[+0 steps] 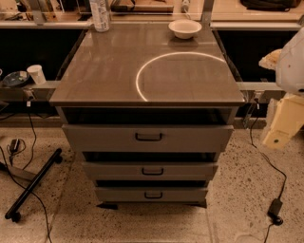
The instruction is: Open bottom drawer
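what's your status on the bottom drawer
Gripper right of cabinet, touching nothing. Bottom drawer handle untouched. Power brick on floor below gripper.

Nothing legible anywhere, not even on the bottle [99, 14] (its label unreadable) — gripper [277, 137] hangs at right edge

My only camera sits high in front of the cabinet and tilts downward and forward, so I take in the whole cabinet top [109, 71] from its near edge to its far edge, where a bowl [185, 28] stands by the far right corner. Beneath the near edge the three drawer fronts shrink down to the bottom drawer [152, 193] and the speckled floor [237, 190], with the cabinet filling the middle of the view at moderate range. My gripper [280, 130] hangs at the view's right border, just right of the top's near right corner, well apart from the drawers.
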Available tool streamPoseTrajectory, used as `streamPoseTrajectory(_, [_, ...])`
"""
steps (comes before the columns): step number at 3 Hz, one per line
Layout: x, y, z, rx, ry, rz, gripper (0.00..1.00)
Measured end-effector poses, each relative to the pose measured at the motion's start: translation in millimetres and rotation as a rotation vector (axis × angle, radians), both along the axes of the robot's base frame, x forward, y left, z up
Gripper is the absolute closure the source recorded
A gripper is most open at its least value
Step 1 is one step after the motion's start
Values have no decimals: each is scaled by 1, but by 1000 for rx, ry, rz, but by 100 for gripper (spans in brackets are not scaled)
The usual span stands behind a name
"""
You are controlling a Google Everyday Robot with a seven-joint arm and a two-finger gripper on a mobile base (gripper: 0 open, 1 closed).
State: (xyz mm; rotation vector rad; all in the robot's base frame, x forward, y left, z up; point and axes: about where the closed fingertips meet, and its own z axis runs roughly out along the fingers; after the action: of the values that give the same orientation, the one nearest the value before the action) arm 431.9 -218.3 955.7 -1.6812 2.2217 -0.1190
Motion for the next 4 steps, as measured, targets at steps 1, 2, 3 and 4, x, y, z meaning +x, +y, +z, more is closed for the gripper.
streamPoseTrajectory(1, [-3,-2,-44,14,10,-26,0])
streamPoseTrajectory(2, [-4,-4,-75,27,26,-44,0])
streamPoseTrajectory(3, [-6,-1,-108,41,47,-53,0])
streamPoseTrajectory(4, [-14,0,-151,54,85,-63,0])
